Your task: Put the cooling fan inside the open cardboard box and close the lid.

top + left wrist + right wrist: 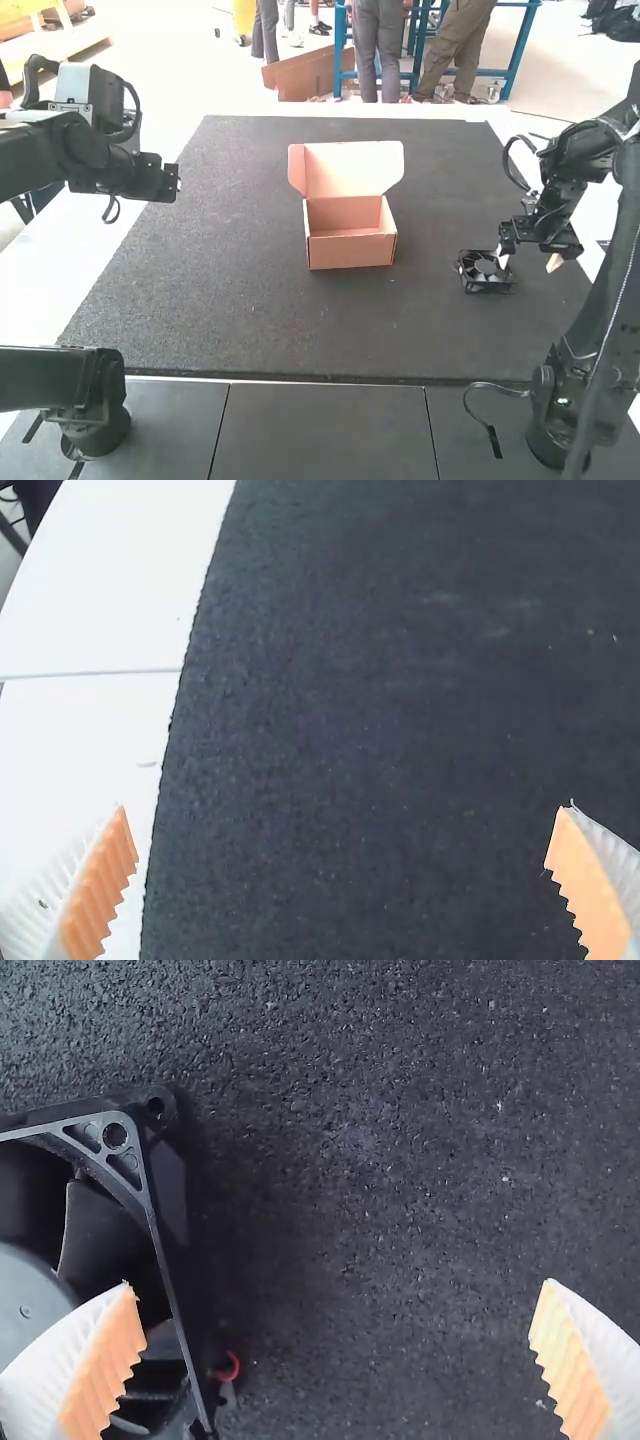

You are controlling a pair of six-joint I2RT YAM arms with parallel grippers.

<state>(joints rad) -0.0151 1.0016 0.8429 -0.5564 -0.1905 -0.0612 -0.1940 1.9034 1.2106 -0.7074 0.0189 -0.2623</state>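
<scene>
Cooling fan [485, 270] lies flat on the mat [200, 280], 4 o'clock of the open cardboard box [350, 232], well apart. Probably light with a rigid plastic frame and fragile blades, so pinch the frame's outer edges, not the hub. Right gripper [528, 258] jaws apart, one finger over the frame and the other over bare mat. Left gripper [335, 890] jaws apart, at the box's 9 o'clock. Right wrist view cuts off most of the fan; its lead is hard to make out, just a red bit by the frame.

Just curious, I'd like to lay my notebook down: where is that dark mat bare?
The black mat is bare along its near strip and left half, from the open brown cardboard box to the left edge. It is crowded at the right, where the right end effector hangs open partly over the black square cooling fan.
</scene>
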